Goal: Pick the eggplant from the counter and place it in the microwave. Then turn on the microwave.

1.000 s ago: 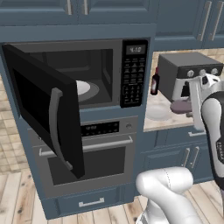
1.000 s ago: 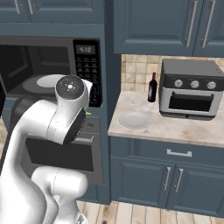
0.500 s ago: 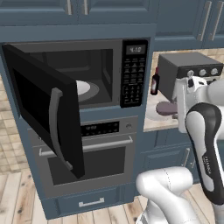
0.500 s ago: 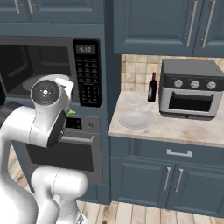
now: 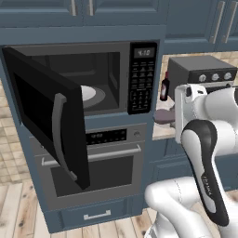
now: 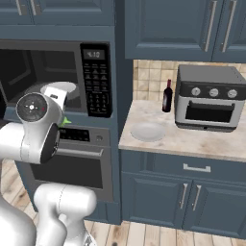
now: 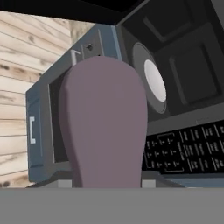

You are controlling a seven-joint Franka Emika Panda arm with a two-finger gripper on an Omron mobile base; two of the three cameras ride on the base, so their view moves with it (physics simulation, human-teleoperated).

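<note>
Item 1, carried load. The eggplant (image 5: 161, 116), a smooth, matte, dull-purple elongated vegetable, is off the pale speckled stone counter (image 6: 192, 139) and in my two-finger gripper (image 5: 169, 117), which is closed around it. In the hand view it bulges rounded and wide in front of the fingers. A green stem tip pokes out beside the arm in the right base view.

Item 2, change. Over the last second the arm has swung leftward, away from the counter, and the eggplant now hangs level with the keypad side of the microwave. I judge the pick done and the carry under way.

Item 3, destination. The large black built-in microwave (image 5: 107, 79) has its glossy glass door (image 5: 46, 116), with a grey vertical handle, standing wide open. The dark grey round turntable has a flat white plate on it.

Item 4, surroundings.
- Brushed steel wall oven (image 5: 93, 162) below the microwave.
- Shallow pale round plate (image 6: 148, 130).
- Dark red bottle (image 6: 167, 96).
- Boxy grey toaster oven (image 6: 209, 98) with knobs.
</note>
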